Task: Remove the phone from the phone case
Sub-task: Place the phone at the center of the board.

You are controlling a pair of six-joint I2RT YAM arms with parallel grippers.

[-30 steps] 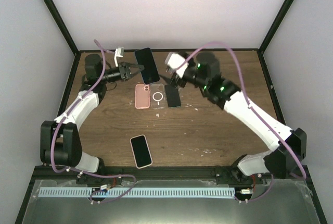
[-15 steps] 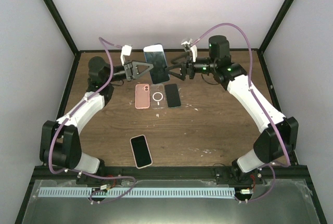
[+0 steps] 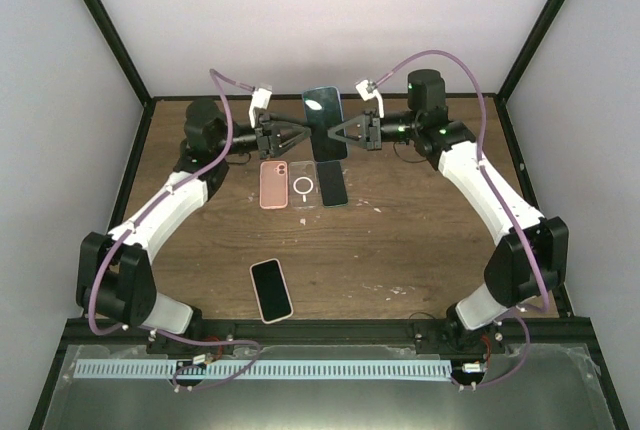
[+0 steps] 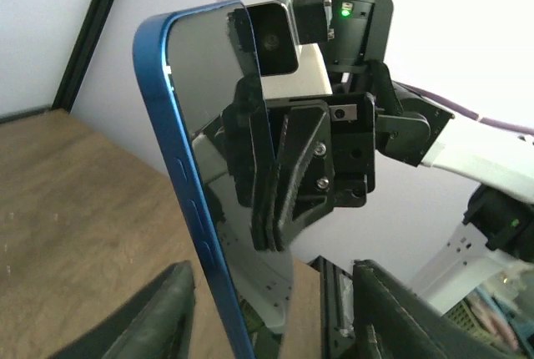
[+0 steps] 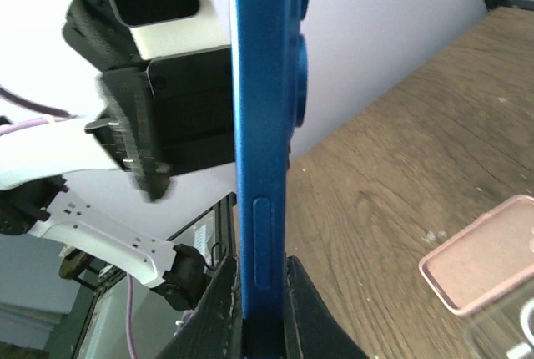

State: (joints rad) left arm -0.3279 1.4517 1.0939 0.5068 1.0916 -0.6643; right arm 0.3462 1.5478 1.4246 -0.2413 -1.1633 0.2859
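**Two arms, one handset.** Above the far edge of the wooden counter (image 3: 420, 240), about midway along it, we see the left arm (image 3: 160, 205) and the right arm (image 3: 490, 200) stretched in from either side. They meet around a blue phone (image 3: 323, 122) held on end, clear of the wood.

The right gripper (image 5: 263, 309) is clamped across the phone's thickness. The right fingers (image 5: 219, 309) press one on the screen side and one on the back.

The left gripper (image 4: 274, 269) stands spread wide. The phone's edge sits between the left fingers (image 4: 163, 317), nearer one than the other. We cannot tell from the left wrist view whether that one touches the blue rim.

On the counter just nearer than the raised phone, a pink case (image 3: 273, 184), a clear case (image 3: 303, 186) and a dark phone (image 3: 332, 184) lie side by side, left to right. A pink-rimmed handset (image 3: 271, 290) lies alone, well apart from them, towards the near edge.
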